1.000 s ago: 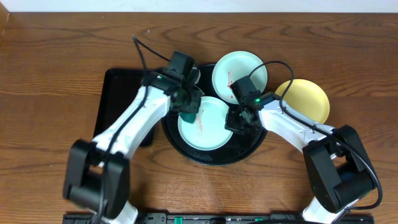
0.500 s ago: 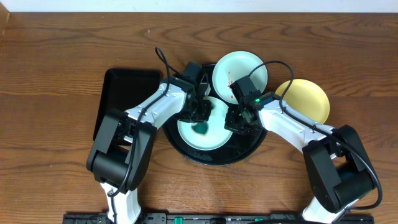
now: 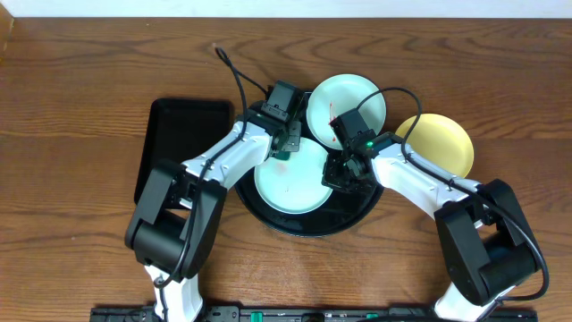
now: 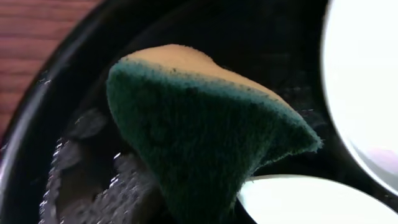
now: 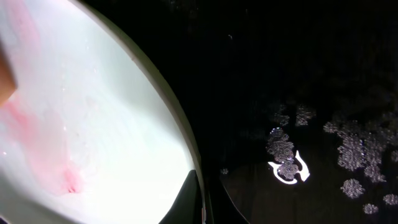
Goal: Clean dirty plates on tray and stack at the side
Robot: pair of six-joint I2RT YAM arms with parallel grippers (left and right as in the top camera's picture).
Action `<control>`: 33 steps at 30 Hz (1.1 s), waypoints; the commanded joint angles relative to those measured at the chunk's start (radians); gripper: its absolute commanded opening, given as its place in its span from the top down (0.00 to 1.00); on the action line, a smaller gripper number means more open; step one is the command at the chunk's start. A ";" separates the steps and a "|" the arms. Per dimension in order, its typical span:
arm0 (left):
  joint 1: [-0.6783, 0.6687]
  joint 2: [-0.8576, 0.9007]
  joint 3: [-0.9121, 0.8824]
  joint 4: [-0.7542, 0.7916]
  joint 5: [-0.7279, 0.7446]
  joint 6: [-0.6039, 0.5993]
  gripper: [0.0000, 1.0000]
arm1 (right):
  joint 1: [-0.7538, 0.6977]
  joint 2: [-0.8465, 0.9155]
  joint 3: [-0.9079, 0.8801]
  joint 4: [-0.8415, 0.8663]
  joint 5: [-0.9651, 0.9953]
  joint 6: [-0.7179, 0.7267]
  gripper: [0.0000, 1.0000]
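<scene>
The round black tray (image 3: 357,207) holds a mint plate (image 3: 290,186) that shows pale pink smears in the right wrist view (image 5: 87,124). My right gripper (image 3: 340,172) is shut on that plate's right rim, its fingertips (image 5: 191,198) pinching the edge. My left gripper (image 3: 284,146) hovers at the plate's far edge, shut on a green and yellow sponge (image 4: 205,137). A second mint plate (image 3: 347,103) with a red smear sits at the tray's back right rim. The yellow plate (image 3: 440,143) lies on the table to the right.
A rectangular black tray (image 3: 183,143) lies left of the round one, under my left arm. Wet patches glisten on the round tray's floor (image 5: 348,149). Bare wood table surrounds everything.
My left gripper swept the sponge across the tray's plate, then pulled back to its far edge. The red smear on that plate looks fainter. The right arm held still.
</scene>
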State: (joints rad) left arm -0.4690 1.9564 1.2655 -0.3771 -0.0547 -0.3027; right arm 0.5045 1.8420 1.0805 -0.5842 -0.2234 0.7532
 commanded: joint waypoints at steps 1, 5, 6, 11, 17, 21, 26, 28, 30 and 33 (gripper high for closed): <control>0.013 0.017 -0.003 -0.054 -0.040 -0.036 0.93 | -0.006 0.022 0.010 -0.002 0.005 -0.011 0.99; 0.013 0.017 -0.003 -0.136 0.180 -0.037 0.93 | -0.006 0.022 0.010 -0.002 0.005 -0.011 0.99; 0.013 0.017 -0.003 -0.158 0.243 -0.037 0.92 | -0.006 0.022 0.010 -0.002 0.005 -0.011 0.99; 0.013 0.017 -0.003 -0.256 0.489 -0.035 0.92 | -0.006 0.022 0.010 -0.002 0.005 -0.011 0.99; 0.013 0.017 -0.003 -0.292 0.667 -0.031 0.93 | -0.006 0.022 0.010 -0.002 0.005 -0.010 0.99; 0.014 0.017 0.006 -0.279 0.674 0.005 0.92 | -0.006 0.022 0.010 -0.002 0.005 -0.010 0.99; 0.015 0.017 0.037 -0.243 0.521 0.006 0.93 | -0.006 0.022 0.010 -0.001 0.005 -0.010 0.99; 0.015 0.016 0.057 -0.244 0.439 0.006 0.93 | -0.006 0.022 0.011 -0.002 0.005 -0.010 0.99; 0.015 0.015 0.080 -0.253 0.369 0.006 0.93 | -0.006 0.022 0.011 -0.002 0.005 -0.010 0.99; 0.015 0.010 0.123 -0.283 0.276 0.006 0.92 | -0.006 0.022 0.011 -0.002 0.005 -0.010 0.99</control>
State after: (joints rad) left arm -0.4080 1.9526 1.3380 -0.6373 0.2039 -0.3065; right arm 0.4862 1.8420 1.0809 -0.6136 -0.1768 0.7227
